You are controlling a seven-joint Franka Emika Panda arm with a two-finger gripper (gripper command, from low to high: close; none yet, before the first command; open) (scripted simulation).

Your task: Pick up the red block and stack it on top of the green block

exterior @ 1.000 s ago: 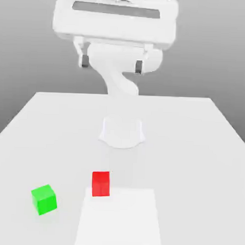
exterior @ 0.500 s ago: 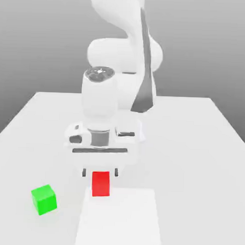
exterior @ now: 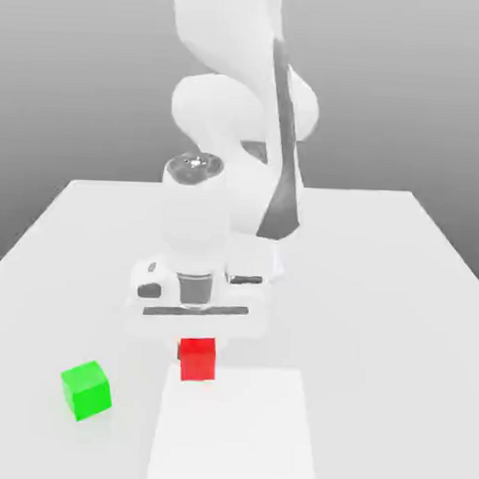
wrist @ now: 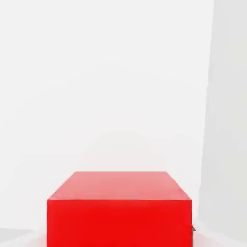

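Note:
The red block (exterior: 197, 361) rests on the white table (exterior: 378, 287), in front of the arm's base. My gripper (exterior: 198, 351) has come straight down over it, and the hand covers the block's top in the exterior view. In the hand view the red block (wrist: 119, 212) looms very close, and a dark finger pad (wrist: 193, 231) sits right against its side. The jaws stand pressed to the block's two sides. The green block (exterior: 86, 390) sits apart, toward the exterior view's left and slightly nearer the front edge.
A slightly brighter square patch (exterior: 235, 428) lies on the table just in front of the red block. The arm's links (exterior: 238, 117) rise behind the hand. The table's right half is bare.
The hand swung down from high above the table to the red block, then sank further over it. Its fingers, spread wide half a second ago, now sit against the block's sides.

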